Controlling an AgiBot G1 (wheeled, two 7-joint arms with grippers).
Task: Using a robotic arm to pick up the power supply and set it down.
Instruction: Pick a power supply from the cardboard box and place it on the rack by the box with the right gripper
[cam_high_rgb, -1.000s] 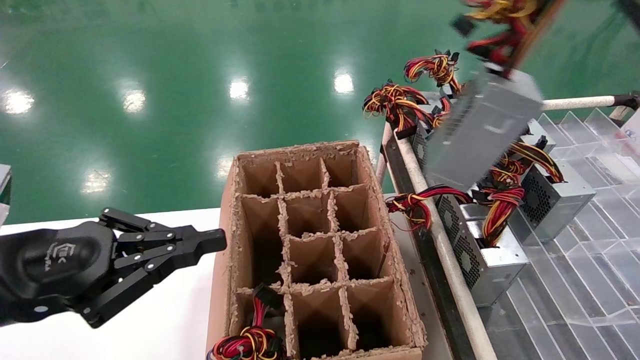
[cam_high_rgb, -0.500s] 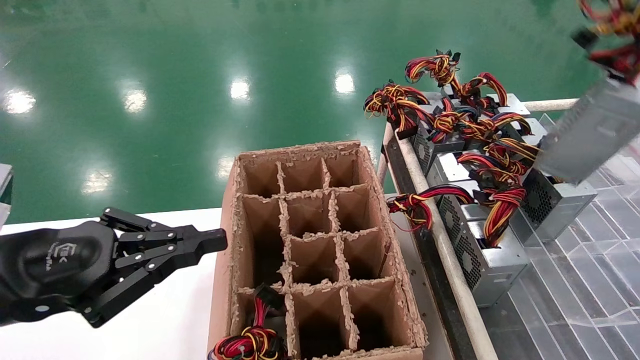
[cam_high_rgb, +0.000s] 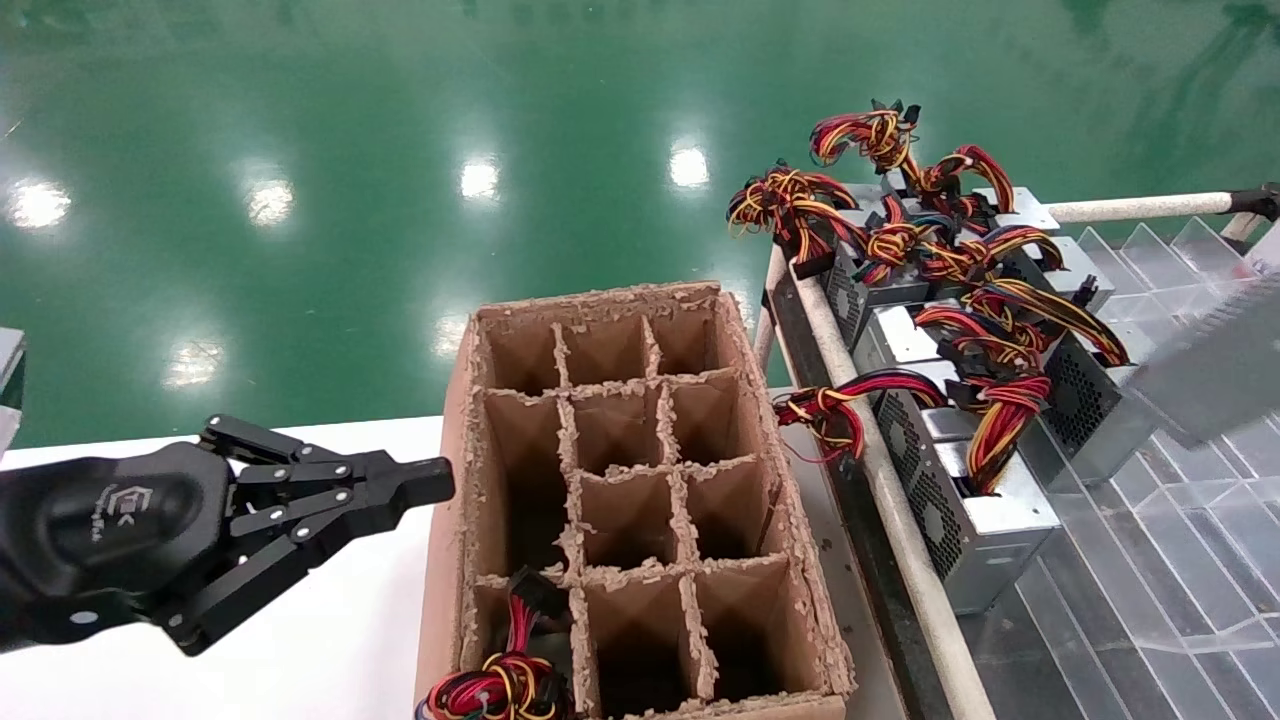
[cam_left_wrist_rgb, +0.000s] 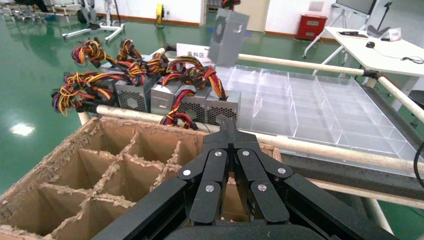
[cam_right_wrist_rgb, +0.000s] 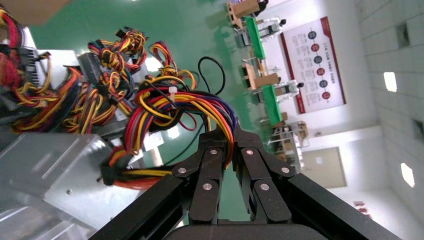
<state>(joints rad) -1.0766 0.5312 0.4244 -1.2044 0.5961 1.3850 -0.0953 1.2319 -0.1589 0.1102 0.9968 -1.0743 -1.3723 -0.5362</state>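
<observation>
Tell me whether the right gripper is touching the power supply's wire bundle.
Touching. In the right wrist view the right gripper has its fingers closed around the wire bundle, which runs between them down to the hanging power supply.

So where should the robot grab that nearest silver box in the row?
Probably by the red-and-yellow wire bundle arching up from its top, coming from above. The nearest box stands packed against its neighbour, with the white rail along one side, so its walls are hard to pinch.

power supply (cam_high_rgb: 1215, 365) | silver-grey box | tilted, aloft | hand (cam_right_wrist_rgb: 227, 145) clamps its wires
</observation>
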